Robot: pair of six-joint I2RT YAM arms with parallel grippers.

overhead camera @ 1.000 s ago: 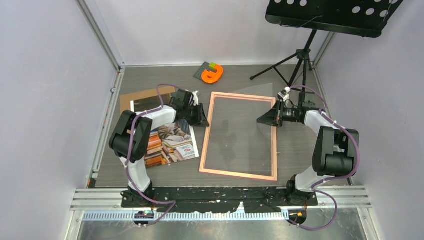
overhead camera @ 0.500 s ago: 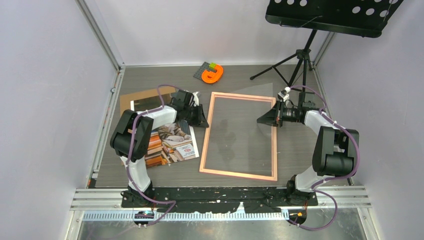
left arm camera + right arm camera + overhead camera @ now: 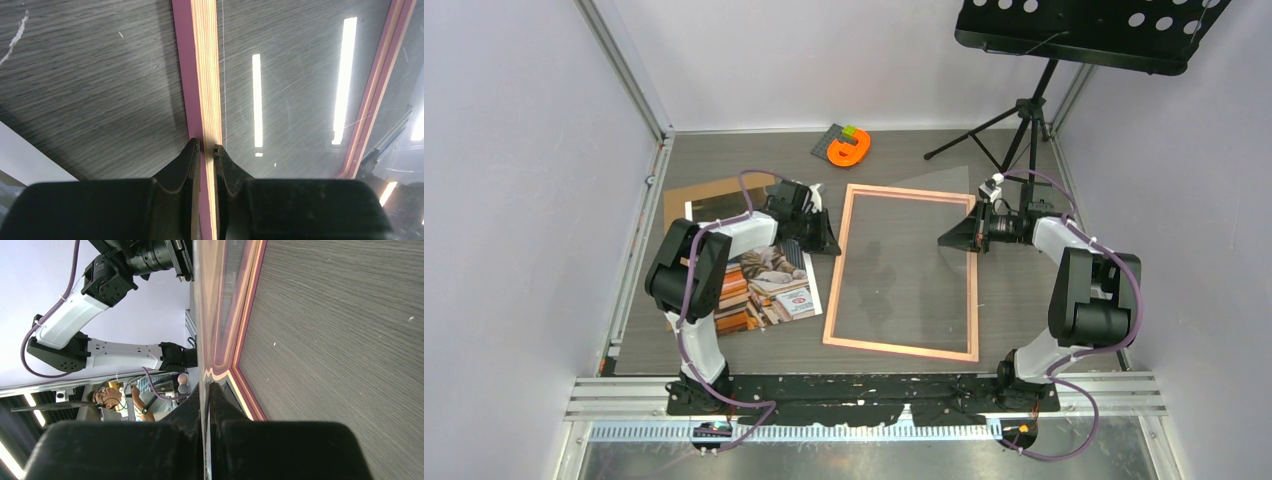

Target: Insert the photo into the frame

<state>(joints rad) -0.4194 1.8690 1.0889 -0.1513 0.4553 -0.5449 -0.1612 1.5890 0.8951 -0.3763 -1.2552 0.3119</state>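
Note:
The pink frame point(image 3: 902, 349) lies flat in the middle of the table. My left gripper point(image 3: 832, 243) stands at the upper part of its left rail. The left wrist view shows that gripper point(image 3: 206, 146) shut on the frame's rail point(image 3: 205, 75), one finger on each side. My right gripper point(image 3: 946, 240) is by the right rail, shut on the edge of the clear pane point(image 3: 210, 315), which tilts up off the frame's rail point(image 3: 248, 325). The photo point(image 3: 769, 285) of a cat on books lies left of the frame, partly under my left arm.
A brown backing board point(image 3: 714, 195) lies behind the photo at the left. An orange object point(image 3: 849, 148) sits at the back. A music stand's tripod point(image 3: 1014, 130) stands at the back right, its black desk point(image 3: 1084, 30) overhead. Walls close in on both sides.
My left gripper's jaws have closed in on the frame's left rail. The right arm has shifted very slightly, still holding the pane.

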